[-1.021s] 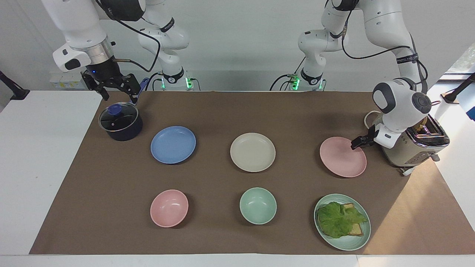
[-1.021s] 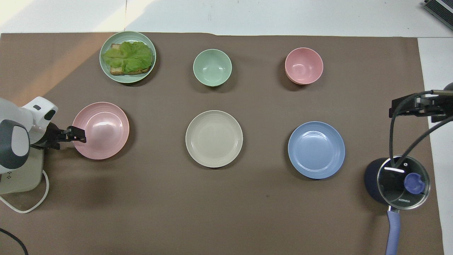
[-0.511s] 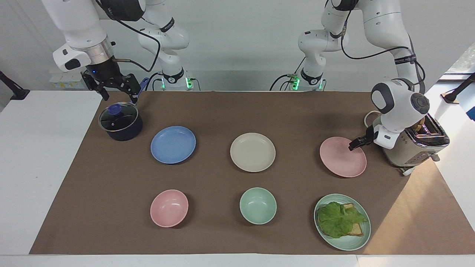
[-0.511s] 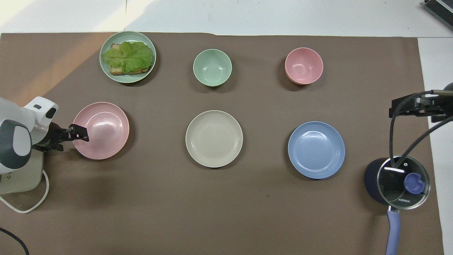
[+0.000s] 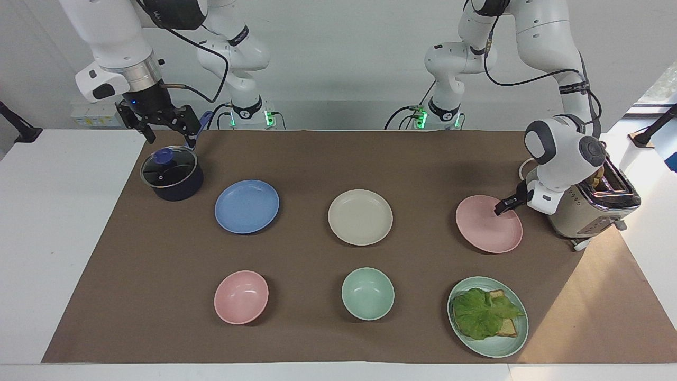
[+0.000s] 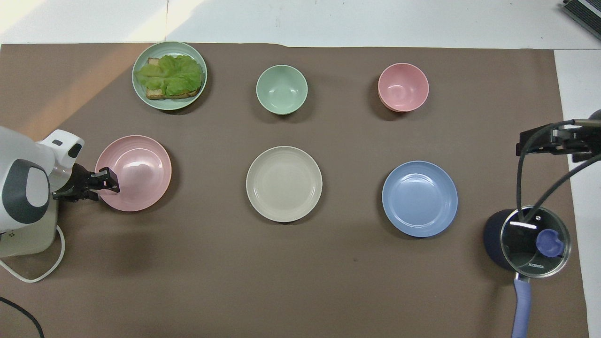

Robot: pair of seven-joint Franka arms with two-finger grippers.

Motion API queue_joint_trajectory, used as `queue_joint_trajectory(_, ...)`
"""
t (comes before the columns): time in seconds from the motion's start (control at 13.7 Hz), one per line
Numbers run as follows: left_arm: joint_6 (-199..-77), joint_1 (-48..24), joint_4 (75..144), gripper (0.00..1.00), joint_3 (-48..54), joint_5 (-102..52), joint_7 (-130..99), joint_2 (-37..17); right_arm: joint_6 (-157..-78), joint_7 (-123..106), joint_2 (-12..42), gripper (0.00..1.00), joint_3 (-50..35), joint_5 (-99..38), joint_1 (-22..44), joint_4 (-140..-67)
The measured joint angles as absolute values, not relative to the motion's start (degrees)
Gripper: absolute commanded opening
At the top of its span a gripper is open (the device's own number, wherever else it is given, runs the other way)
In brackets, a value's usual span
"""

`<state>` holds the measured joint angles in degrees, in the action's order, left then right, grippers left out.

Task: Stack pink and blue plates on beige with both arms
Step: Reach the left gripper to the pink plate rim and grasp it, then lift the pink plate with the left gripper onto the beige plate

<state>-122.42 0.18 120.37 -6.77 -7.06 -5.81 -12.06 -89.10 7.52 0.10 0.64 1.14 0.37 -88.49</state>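
Note:
Three plates lie in a row on the brown mat. The beige plate is in the middle. The blue plate lies toward the right arm's end and the pink plate toward the left arm's end. My left gripper is low at the pink plate's rim, on the side beside the toaster, its tip reaching just over the edge. The plate lies flat on the mat. My right gripper waits open, up in the air over the pot.
A dark pot with a glass lid stands beside the blue plate. A toaster stands under the left arm's wrist. Farther from the robots are a pink bowl, a green bowl and a green plate with a lettuce sandwich.
My left gripper has crept a little farther in over the pink plate's rim. The plate has not moved. The right arm has stayed still.

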Motion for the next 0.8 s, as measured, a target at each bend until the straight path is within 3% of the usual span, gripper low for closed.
queue_joint_trajectory(0.36, -117.33, 0.18, 117.21, 0.00, -6.78, -7.08, -1.04, -12.10, -89.10, 7.52, 0.09, 1.00, 0.64, 1.14, 0.37, -88.51)
queue_joint_trajectory(0.8, -99.13, 0.10, 104.65, 0.00, -6.55, -8.68, -1.01, -12.09, -89.10, 7.52, 0.09, 1.00, 0.64, 1.14, 0.37, -88.53)
